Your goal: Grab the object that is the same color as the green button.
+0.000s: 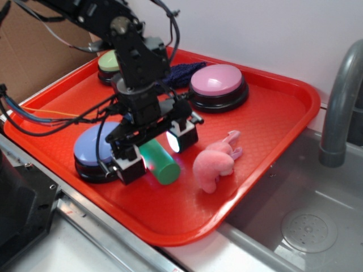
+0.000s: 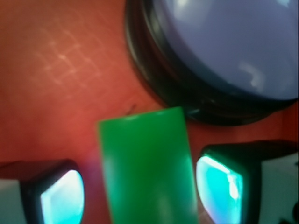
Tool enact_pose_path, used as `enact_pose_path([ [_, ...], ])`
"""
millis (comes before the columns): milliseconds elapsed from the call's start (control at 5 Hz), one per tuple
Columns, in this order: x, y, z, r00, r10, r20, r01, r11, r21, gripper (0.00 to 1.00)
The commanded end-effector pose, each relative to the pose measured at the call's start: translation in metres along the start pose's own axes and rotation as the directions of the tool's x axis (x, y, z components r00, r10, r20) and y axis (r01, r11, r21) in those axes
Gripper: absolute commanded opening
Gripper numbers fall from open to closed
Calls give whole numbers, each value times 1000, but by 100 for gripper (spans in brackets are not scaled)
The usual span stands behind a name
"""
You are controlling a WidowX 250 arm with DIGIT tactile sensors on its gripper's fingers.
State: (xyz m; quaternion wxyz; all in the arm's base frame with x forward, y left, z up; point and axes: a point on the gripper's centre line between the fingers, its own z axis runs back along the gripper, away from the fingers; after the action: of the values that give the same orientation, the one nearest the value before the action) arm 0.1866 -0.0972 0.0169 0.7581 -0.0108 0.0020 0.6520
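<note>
1. Lying on its side on the red tray (image 1: 272, 113), the green cylinder (image 1: 160, 162) sat just beside the lavender button (image 1: 93, 148).
2. Gripper (image 1: 154, 149) jaws were open, one per side, not yet closed.
3. Cylinder looked rigid, light, smooth; prob. slippery and may roll.
4. Best hold: mid-length, across curved sides.

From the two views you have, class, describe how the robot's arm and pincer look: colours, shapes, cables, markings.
The arm is black and built of blocky, angular segments, with black cables looping around it and thin orange and blue wires trailing to one side. The pincer has two square black fingers with white outer blocks and glossy, rounded inner pads that show cyan. No markings are legible.
</note>
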Motion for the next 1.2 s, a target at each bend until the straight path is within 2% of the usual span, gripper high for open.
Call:
enact_pose_path([
  [0,4,-10,2,1000,2,9,-2,1000,-13,0],
  [200,5,-17,12,993,-114,5,114,992,-54,0],
  [400,17,-27,55,939,-339,66,342,939,-44,0],
  [600,45,-26,104,823,-560,90,565,825,-35,0],
  [800,61,-37,137,659,-745,107,752,658,-46,0],
  [1000,82,-51,157,520,-848,101,853,521,-13,0],
])
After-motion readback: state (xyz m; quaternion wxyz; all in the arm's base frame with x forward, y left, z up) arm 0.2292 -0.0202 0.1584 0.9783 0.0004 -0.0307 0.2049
